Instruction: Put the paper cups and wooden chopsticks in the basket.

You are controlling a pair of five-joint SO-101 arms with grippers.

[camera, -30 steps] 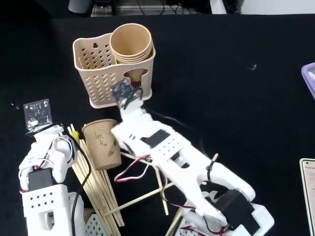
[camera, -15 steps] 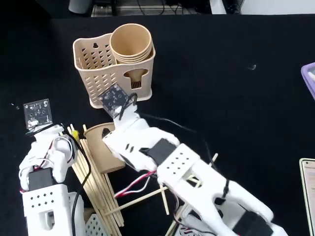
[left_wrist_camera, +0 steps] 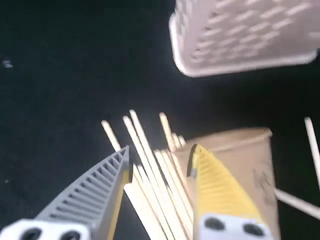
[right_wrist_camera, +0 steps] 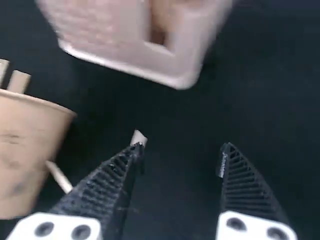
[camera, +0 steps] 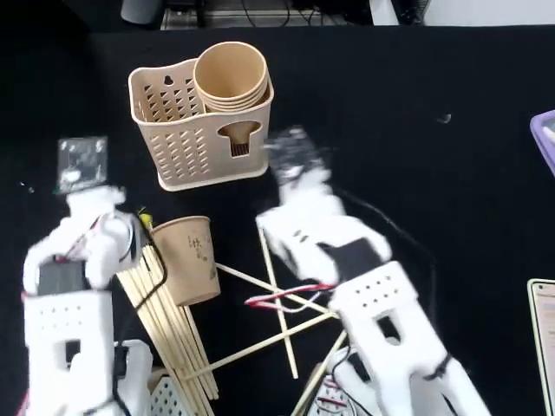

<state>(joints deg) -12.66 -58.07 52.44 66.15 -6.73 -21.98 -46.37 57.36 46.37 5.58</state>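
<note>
The coming move is judged to turn on the bundle of wooden chopsticks [camera: 172, 334], whose long axis is laid from about 11 o'clock to 5 o'clock in the high view, with the upper tips fanned out. The left gripper [left_wrist_camera: 157, 160] is seen partly open and unloaded, its grey and yellow fingers set astride those upper tips, so the sticks are already framed between the jaws, roughly along the line in which the gripper points. The loose paper cup [camera: 189, 258] is laid on its side just beside the bundle, at about 4 o'clock from the left gripper and close against the yellow finger in the left wrist view; a snag on it is thought possible when the jaws are closed. The basket [camera: 186, 143] is placed at about 1 o'clock from the cup, with stacked cups [camera: 230, 74] already seated in its right compartment. The right gripper [right_wrist_camera: 180, 150] is likewise held open with nothing in it, near the basket's lower right corner; the cup is found between 7 and 8 o'clock from it, so the left arm is judged nearer to both things. A few crossed chopsticks [camera: 276, 295] are scattered beside the right arm.
</note>
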